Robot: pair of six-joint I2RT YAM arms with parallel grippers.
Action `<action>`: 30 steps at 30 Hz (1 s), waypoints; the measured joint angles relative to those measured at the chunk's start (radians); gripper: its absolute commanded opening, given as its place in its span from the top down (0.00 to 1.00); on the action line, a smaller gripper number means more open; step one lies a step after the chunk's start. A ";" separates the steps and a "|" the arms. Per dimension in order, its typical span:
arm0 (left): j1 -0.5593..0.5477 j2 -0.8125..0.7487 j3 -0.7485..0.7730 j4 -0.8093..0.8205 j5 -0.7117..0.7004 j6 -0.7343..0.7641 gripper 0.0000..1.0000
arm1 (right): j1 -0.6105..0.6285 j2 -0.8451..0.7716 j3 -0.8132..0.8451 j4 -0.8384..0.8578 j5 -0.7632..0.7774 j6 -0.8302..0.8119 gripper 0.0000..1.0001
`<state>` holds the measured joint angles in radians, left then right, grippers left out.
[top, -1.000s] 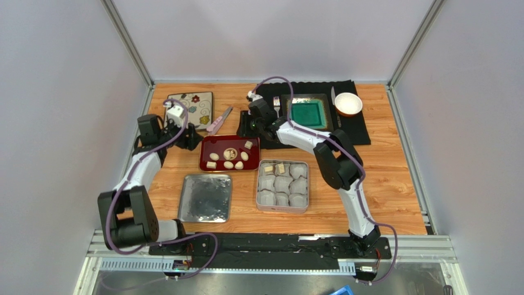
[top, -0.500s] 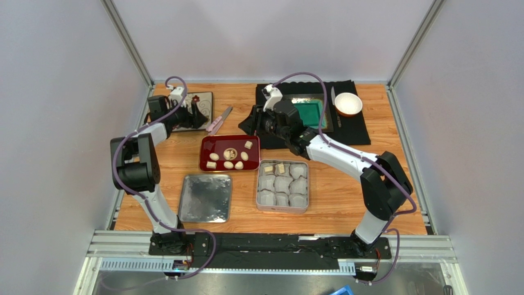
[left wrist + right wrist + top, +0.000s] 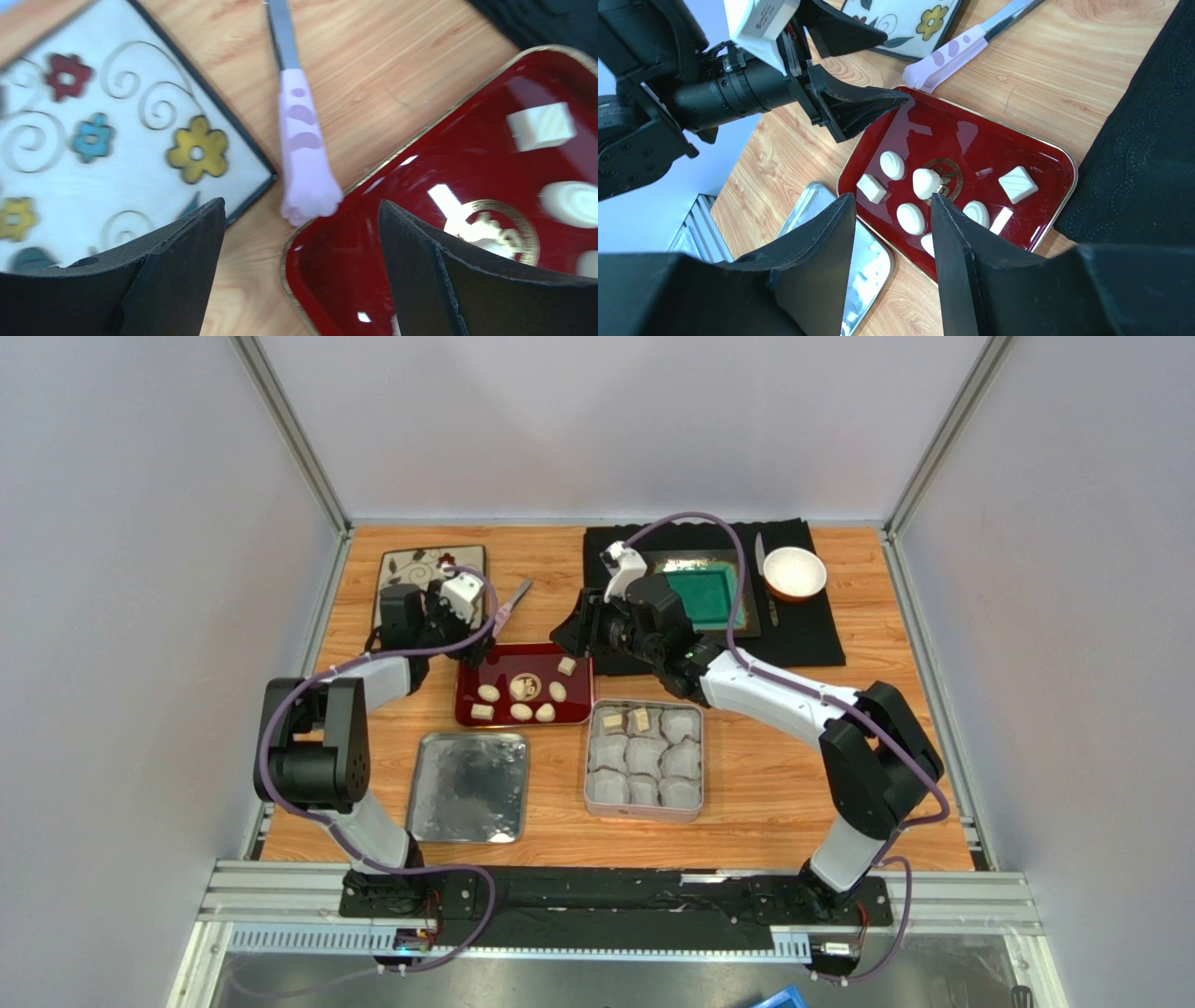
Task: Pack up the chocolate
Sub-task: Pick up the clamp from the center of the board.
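Packing has only just got going, from where I stand. Two chocolates (image 3: 626, 718) sit in the far row of the square tin (image 3: 697, 763), each in its own white crinkled paper cup (image 3: 644, 756), and the other cups look empty. The bulk of the job is left: about seven pieces lie loose on the red tray (image 3: 934, 133), which sits on the bench just beyond the tin, and none of them is in either hand. They are pale, cream to beige, small and glossy. Most are rounded ovals, one has a swirl pressed into its top (image 3: 572, 203), one is domed (image 3: 925, 182), and a couple are flat squares (image 3: 1018, 184). They lie well apart from one another, so each should be easy to pick singly, though I would guess they are smooth and slippery. The left hand (image 3: 300, 231) hovers over the tray's far left corner with its fingers spread wide and nothing between them. The pink-handled knife (image 3: 303, 147) lies just beyond that corner. The right hand (image 3: 891, 210) hangs above the tray's far right corner, fingers parted and empty, with the domed piece showing through the gap. The tin's lid (image 3: 469, 786) lies face up on the bench beside the tin, so closing it is also to come.
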<state>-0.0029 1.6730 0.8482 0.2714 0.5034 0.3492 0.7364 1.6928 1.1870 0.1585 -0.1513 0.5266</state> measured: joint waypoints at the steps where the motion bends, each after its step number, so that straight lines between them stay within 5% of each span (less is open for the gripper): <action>1: -0.008 -0.008 -0.014 0.022 -0.028 0.033 0.12 | 0.000 0.000 -0.003 0.001 0.000 0.000 0.53; 15: -0.108 -0.003 -0.071 0.116 -0.252 0.250 0.12 | 0.000 0.000 -0.028 -0.005 0.004 -0.004 0.53; 30: -0.109 0.064 0.106 -0.040 -0.179 0.196 0.13 | -0.005 0.000 -0.028 -0.016 0.004 -0.008 0.53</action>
<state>-0.1123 1.7367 0.9543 0.2310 0.3244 0.5449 0.7315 1.6924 1.1587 0.1429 -0.1474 0.5182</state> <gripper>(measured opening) 0.877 0.472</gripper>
